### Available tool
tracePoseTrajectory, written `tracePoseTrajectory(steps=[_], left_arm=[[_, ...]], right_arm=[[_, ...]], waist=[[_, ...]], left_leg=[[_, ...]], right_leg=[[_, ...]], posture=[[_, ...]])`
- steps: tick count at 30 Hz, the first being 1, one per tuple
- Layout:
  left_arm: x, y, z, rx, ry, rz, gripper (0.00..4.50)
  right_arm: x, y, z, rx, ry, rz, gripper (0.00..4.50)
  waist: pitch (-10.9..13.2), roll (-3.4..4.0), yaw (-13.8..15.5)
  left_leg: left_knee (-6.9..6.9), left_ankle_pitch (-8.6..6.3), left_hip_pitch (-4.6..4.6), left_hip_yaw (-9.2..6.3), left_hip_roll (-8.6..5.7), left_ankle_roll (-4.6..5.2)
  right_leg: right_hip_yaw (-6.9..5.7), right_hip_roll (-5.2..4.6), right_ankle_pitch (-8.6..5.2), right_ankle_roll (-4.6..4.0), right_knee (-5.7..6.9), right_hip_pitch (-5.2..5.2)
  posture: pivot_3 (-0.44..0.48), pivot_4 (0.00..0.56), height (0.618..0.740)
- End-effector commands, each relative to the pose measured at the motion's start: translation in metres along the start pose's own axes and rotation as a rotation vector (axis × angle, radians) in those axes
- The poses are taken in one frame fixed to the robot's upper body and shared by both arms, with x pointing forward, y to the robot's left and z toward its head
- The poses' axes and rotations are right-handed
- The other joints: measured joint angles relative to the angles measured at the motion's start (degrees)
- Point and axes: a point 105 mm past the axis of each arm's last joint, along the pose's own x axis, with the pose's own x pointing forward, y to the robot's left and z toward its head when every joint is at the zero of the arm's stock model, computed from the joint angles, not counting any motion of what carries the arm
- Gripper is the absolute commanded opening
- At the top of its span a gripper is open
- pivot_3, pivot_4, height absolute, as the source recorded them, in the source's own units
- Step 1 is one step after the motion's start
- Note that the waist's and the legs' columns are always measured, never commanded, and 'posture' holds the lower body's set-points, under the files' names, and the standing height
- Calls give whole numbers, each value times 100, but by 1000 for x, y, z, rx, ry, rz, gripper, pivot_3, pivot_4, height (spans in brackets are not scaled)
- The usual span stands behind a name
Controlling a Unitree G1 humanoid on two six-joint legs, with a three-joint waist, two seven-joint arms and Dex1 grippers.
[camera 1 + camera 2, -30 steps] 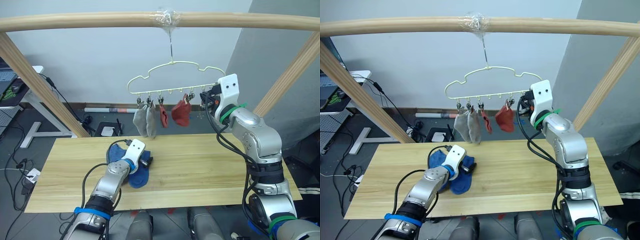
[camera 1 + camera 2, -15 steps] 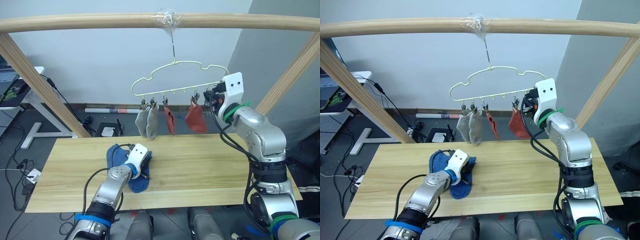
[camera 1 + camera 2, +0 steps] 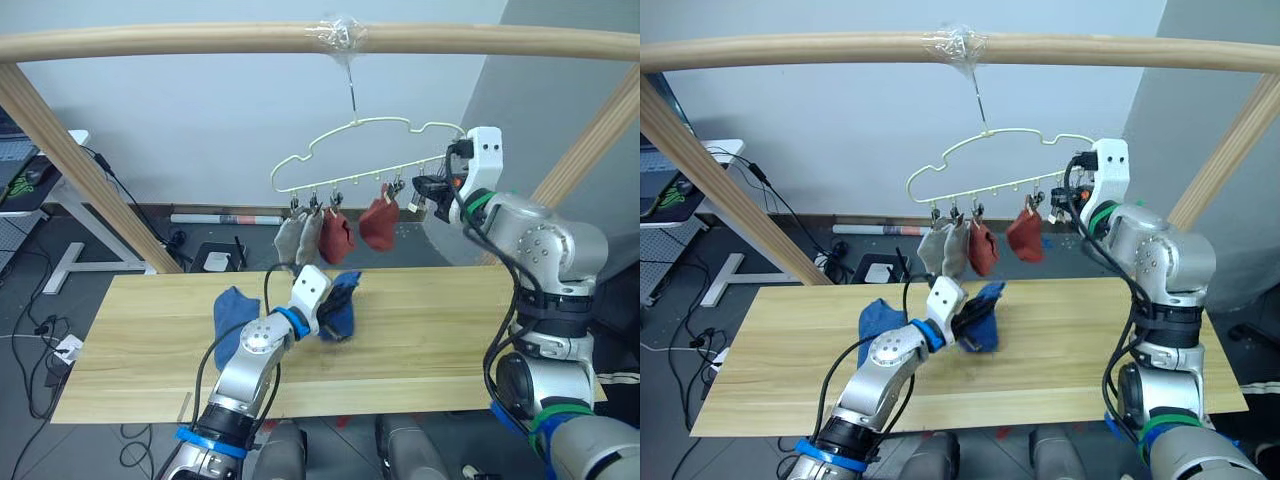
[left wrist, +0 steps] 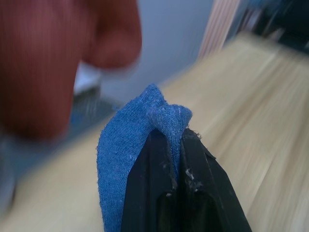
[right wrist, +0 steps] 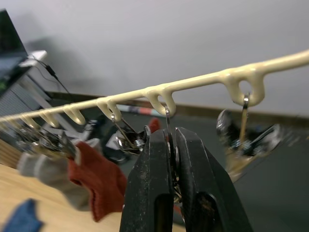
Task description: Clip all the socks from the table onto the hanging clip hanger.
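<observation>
My left gripper is shut on a blue sock and holds it a little above the table, just below the hanging socks. In the left wrist view the blue sock is bunched between the fingertips. A second blue sock lies flat on the table to the left. The pale clip hanger carries two grey socks and two rust-red socks. My right gripper is shut on a metal clip at the hanger's right end.
A rounded wooden pole spans the top, and the hanger's hook is taped to it. Slanted wooden posts stand at both sides behind the table. Cables and a white desk leg are on the floor at the left.
My left gripper shut on one blue sock and lifted it off the table, up and to the right. The right gripper drew the hanger's right end rightward and upward, swinging the hung socks.
</observation>
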Motion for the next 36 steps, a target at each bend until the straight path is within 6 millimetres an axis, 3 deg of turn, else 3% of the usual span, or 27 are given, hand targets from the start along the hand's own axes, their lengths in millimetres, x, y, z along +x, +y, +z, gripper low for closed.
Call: tracePoseTrajectory(steps=[1,4,17,36], left_arm=[[8,-8,36,38,-153,-19,22],[17,-14,53,60,-226,-16,22],[45,-35,70,49,-311,-81,22],[62,-27,81,85,-364,-54,22]], right_arm=[[-8,-9,3,113,36,-52,0],[-10,-5,5,178,60,-53,0],[-14,0,4,274,76,-89,0],[-18,1,-4,242,94,-87,0]], waist=[[0,0,4],[1,2,17],[1,4,-20],[1,4,-39]], left_leg=[[1,0,0,0,-1,0],[5,0,-4,0,-3,0],[4,-2,-7,0,-4,3],[2,-2,-8,-1,-4,4]], right_leg=[[0,0,-1,1,0,1],[0,-1,-3,6,-2,1],[-1,-1,-4,7,-6,0],[-2,0,-4,7,-7,0]], posture=[[-47,213,740],[-65,206,740],[-83,203,740],[-105,198,740]])
